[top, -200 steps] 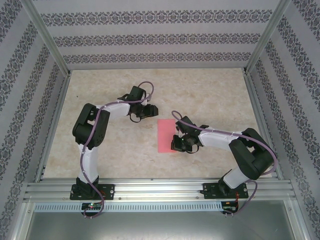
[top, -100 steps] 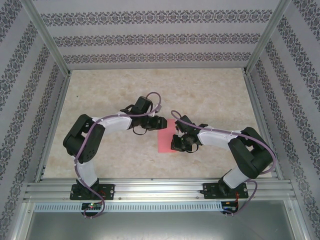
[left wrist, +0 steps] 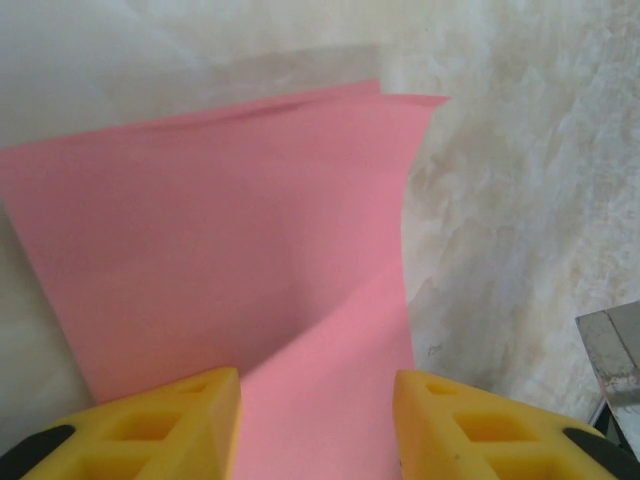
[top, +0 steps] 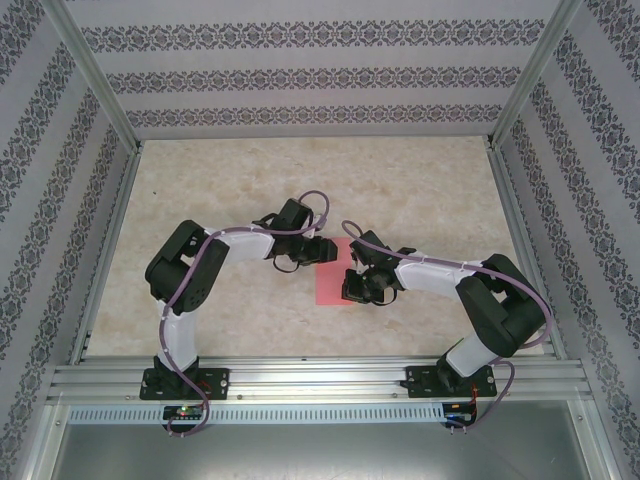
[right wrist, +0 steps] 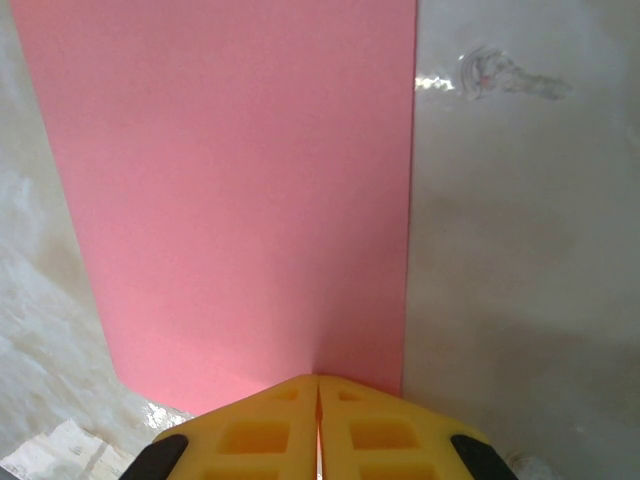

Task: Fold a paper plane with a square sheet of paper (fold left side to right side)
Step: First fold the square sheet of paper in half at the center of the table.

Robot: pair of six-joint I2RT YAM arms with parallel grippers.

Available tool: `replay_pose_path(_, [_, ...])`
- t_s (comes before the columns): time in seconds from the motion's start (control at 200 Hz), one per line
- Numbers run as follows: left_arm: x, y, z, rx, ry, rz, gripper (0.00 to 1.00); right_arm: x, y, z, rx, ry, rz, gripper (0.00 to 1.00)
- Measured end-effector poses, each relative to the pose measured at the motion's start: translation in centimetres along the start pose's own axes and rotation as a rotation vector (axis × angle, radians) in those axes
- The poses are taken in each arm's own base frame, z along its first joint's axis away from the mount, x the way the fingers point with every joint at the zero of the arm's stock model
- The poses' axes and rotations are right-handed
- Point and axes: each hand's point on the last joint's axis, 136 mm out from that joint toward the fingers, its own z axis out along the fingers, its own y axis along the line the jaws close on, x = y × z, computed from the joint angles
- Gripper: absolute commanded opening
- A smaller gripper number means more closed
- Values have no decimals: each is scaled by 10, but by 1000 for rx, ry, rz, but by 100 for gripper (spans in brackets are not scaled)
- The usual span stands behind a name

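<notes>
The square sheet of paper (top: 328, 284) lies pink-red on the marble table, folded over into a narrow upright rectangle. In the left wrist view its two layers (left wrist: 230, 230) part slightly at the far edge. My left gripper (top: 333, 252) hovers over the paper's far left part, open, its yellow fingers (left wrist: 180, 425) standing either side of a strip of paper (left wrist: 318, 400). My right gripper (top: 351, 290) is shut, and its joined fingertips (right wrist: 318, 392) rest on the paper's near right part (right wrist: 240, 190). The paper plane is not in view.
Patterned walls enclose the table (top: 420, 190) on three sides. An aluminium rail (top: 320, 380) carries both arm bases along the near edge. A metal corner (left wrist: 612, 350) shows at the right of the left wrist view. The marble stretches bare beyond the paper.
My left arm has swung right and brought its gripper from left of the paper to over the paper's far left edge. The right gripper and the paper have stayed put.
</notes>
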Motion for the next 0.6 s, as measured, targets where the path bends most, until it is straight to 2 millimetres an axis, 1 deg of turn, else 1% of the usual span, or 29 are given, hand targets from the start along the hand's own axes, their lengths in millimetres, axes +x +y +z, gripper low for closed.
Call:
replay_pose_path(0.11, [-4, 1, 1, -4, 0, -14, 46, 0, 0, 0, 1, 0, 0, 9])
replay_pose_path(0.18, [-11, 2, 2, -8, -8, -19, 46, 0, 0, 0, 1, -1, 0, 9])
replay_pose_path(0.41, [-50, 11, 4, -27, -51, -49, 46, -1, 0, 0, 3, -2, 0, 9])
replay_pose_path(0.6, [-82, 25, -2, -54, -109, -65, 46, -1, 0, 0, 2, -3, -1, 10])
